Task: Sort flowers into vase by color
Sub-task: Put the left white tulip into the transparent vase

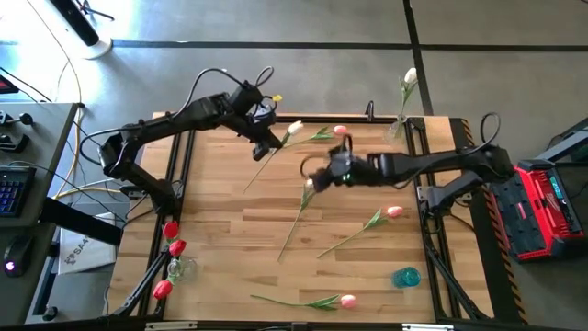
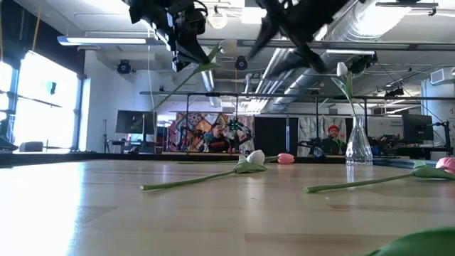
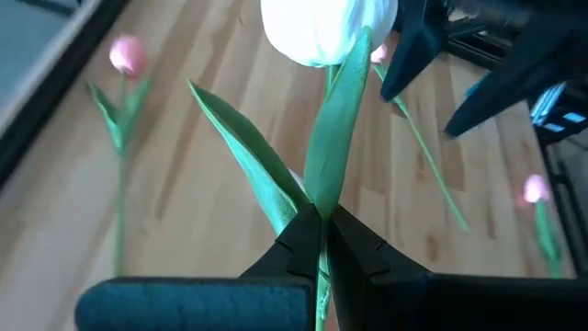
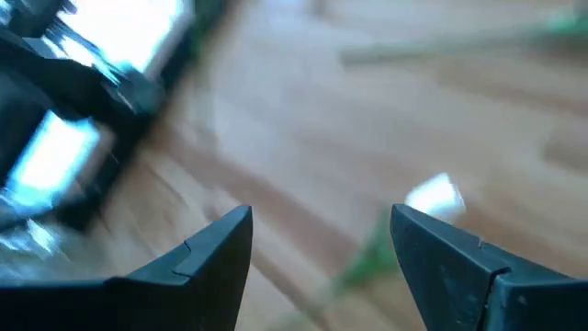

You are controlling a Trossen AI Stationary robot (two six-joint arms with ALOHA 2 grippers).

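My left gripper (image 1: 267, 142) is shut on a cream-white tulip (image 1: 294, 129) over the table's far middle; its bud (image 3: 329, 28) shows at the top of the left wrist view. My right gripper (image 1: 315, 173) hangs open in the air above a second white tulip (image 1: 308, 190), which lies flat on the wood; its blurred bud (image 4: 432, 195) shows just past the tip of the right-hand finger. Pink tulips lie flat at the far edge (image 1: 340, 131), at right (image 1: 395, 211) and at the near edge (image 1: 347, 300). Another white tulip (image 1: 409, 78) stands in a clear vase (image 1: 400, 124). Red tulips (image 1: 172, 246) stand in a vase (image 1: 180, 269). My left gripper pinches the white tulip's stem (image 3: 318, 210) between its two fingers, just below where the leaves part, some way under the bud. The fingers come from above at a slant and lie across the stem. The tulip is lifted clear and tilted, its stem end (image 2: 160, 99) slanting downward.
A small blue vase (image 1: 406, 276) stands near the right near corner. Black frame rails run along the table's left side (image 1: 175, 184) and right side (image 1: 427, 202). Bare wood lies in the left middle (image 1: 216, 230). My two grippers are close together over the far middle.
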